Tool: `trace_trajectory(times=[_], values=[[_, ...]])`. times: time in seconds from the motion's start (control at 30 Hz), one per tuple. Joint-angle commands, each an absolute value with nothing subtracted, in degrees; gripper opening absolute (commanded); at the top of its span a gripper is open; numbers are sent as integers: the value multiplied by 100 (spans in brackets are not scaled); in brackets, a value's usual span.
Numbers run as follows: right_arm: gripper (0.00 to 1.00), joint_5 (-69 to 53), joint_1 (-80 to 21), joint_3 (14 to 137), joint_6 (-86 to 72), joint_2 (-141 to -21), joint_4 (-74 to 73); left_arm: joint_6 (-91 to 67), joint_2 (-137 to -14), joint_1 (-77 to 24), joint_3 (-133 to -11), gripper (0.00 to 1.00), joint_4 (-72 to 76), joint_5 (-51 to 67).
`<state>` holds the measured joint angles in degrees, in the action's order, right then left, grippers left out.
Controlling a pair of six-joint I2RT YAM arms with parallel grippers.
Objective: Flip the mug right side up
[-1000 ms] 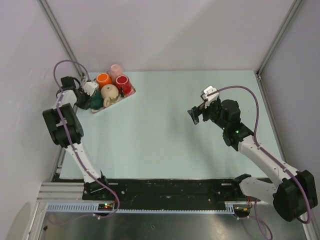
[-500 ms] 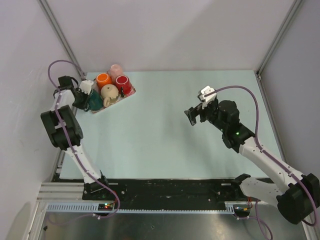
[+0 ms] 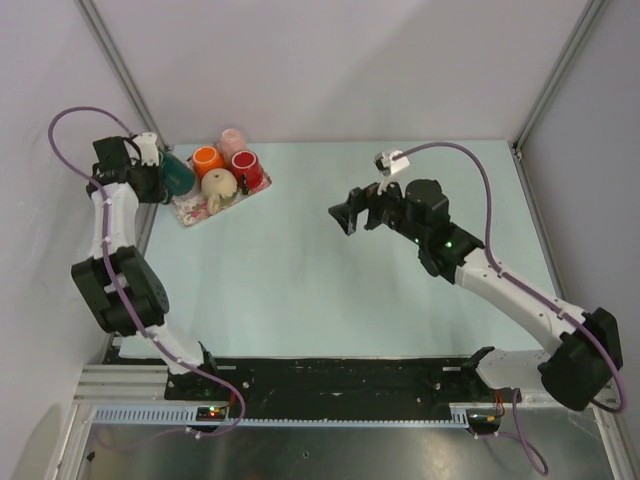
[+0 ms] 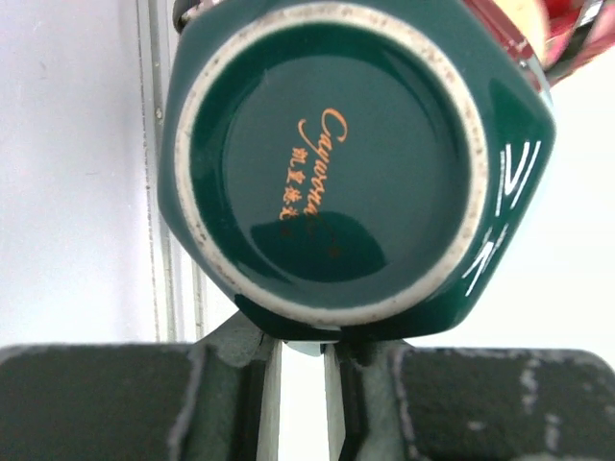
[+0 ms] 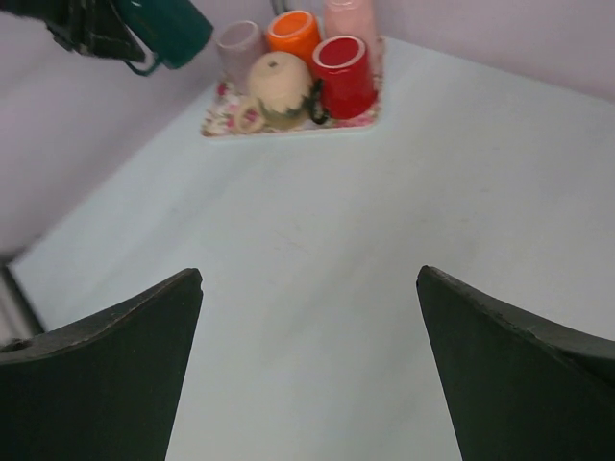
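A dark green mug [image 3: 177, 175] hangs in my left gripper [image 3: 152, 166], off the left corner of the floral tray [image 3: 193, 214]. In the left wrist view the mug's underside [image 4: 327, 163], with orange lettering, faces the camera, and my left gripper [image 4: 303, 338] is shut on its handle just below. The mug also shows at the top left of the right wrist view [image 5: 171, 29]. My right gripper [image 3: 351, 219] is open and empty over the table's middle, its fingers wide apart in its own view [image 5: 309, 276].
On the tray stand upside-down mugs: orange [image 3: 208, 159], pink [image 3: 232, 142], red [image 3: 246, 166] and cream [image 3: 219, 184]; a pale lilac one [image 5: 238, 43] shows in the right wrist view. The left wall and a metal frame post [image 3: 120, 70] are close to the left arm.
My left gripper has lifted the green mug off the tray and swung it left and back. My right arm has reached left toward the tray, still open.
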<state>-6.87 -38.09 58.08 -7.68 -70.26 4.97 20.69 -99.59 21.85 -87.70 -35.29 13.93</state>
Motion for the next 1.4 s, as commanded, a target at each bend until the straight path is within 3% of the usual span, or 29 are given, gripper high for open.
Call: trace_trajectory(times=[0.0,0.2,0.5,0.7,0.77,0.83,0.9,0.97,1.0,1.03,1.07,1.1,1.13,1.17,1.23,1.37], values=[[100,-1076,-3906,6599,-2398,-7620,932,1088,-8757,1503,-8672,0,-3233,1788],[100,-1853,-3935,7646,-3568,-8802,1353,292,-7965,242,-8795,0,-3352,2455],[100,-2722,-3665,7704,-5258,-9276,3318,-945,-7922,-675,-9301,0,-3545,3926],[92,-2921,-3588,7695,-5780,-9481,3862,-1228,-8078,-1069,-9454,0,-3537,4375],[85,-2996,-3556,7694,-5908,-9522,4119,-1245,-8115,-1170,-9456,0,-3539,4423],[71,-3032,-3521,7691,-5992,-9531,4315,-1256,-8155,-1246,-9426,0,-3537,4426],[50,-3054,-3475,7682,-6066,-9530,4476,-1270,-8189,-1305,-9366,0,-3534,4426],[18,-3082,-3378,7631,-6098,-9471,4520,-1234,-8211,-1344,-9269,0,-3540,4462],[9,-3061,-3293,7573,-6086,-9389,4352,-1188,-8201,-1353,-9192,0,-3537,4397],[4,-3020,-3180,7526,-6005,-9305,4140,-1135,-8187,-1353,-9131,7,-3544,4291],[2,-2916,-3093,7481,-5872,-9148,3635,-1059,-8150,-1340,-9066,22,-3547,4061],[1,-2794,-2992,7458,-5564,-9021,2964,-912,-8118,-1325,-8962,54,-3558,3832],[1,-2553,-2916,7447,-5269,-8817,2365,-772,-8067,-1317,-8885,77,-3581,3489],[0,-2340,-2829,7446,-4832,-8654,1631,-571,-8032,-1309,-8806,88,-3623,3204],[0,-1769,-2623,7453,-4018,-8259,355,-187,-7974,-1270,-8699,97,-3714,2466],[0,-980,-1809,7658,-2926,-7689,-2312,267,-7877,-971,-8570,99,-3825,1568]])
